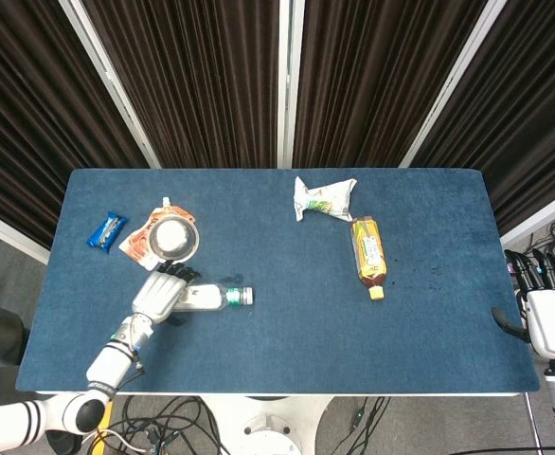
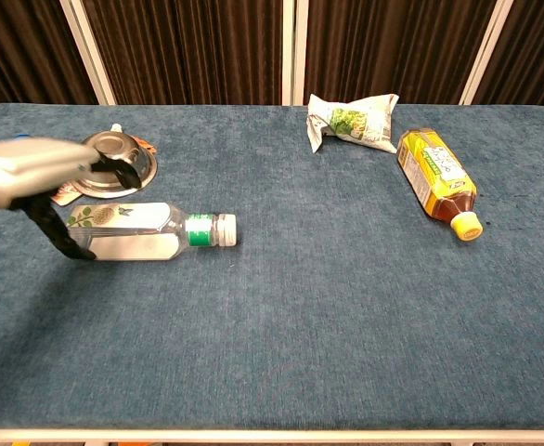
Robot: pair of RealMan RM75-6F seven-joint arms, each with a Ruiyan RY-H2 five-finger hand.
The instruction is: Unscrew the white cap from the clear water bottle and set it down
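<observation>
The clear water bottle (image 1: 208, 298) (image 2: 140, 243) lies on its side on the blue table, left of the middle. Its white cap (image 1: 248, 296) (image 2: 226, 229) is screwed on and points right. My left hand (image 1: 161, 295) (image 2: 40, 175) hovers over the bottle's base end with the fingers spread. In the chest view its thumb reaches down in front of the base, and nothing is gripped. My right hand (image 1: 546, 320) waits beyond the table's right edge with its fingers apart and holds nothing. The chest view does not show it.
A steel bowl (image 1: 174, 239) (image 2: 116, 160) on an orange pouch stands just behind the bottle. A blue snack bar (image 1: 107, 229) lies far left. A white-green snack bag (image 1: 323, 198) (image 2: 354, 121) and a yellow tea bottle (image 1: 368, 254) (image 2: 436, 177) lie on the right half.
</observation>
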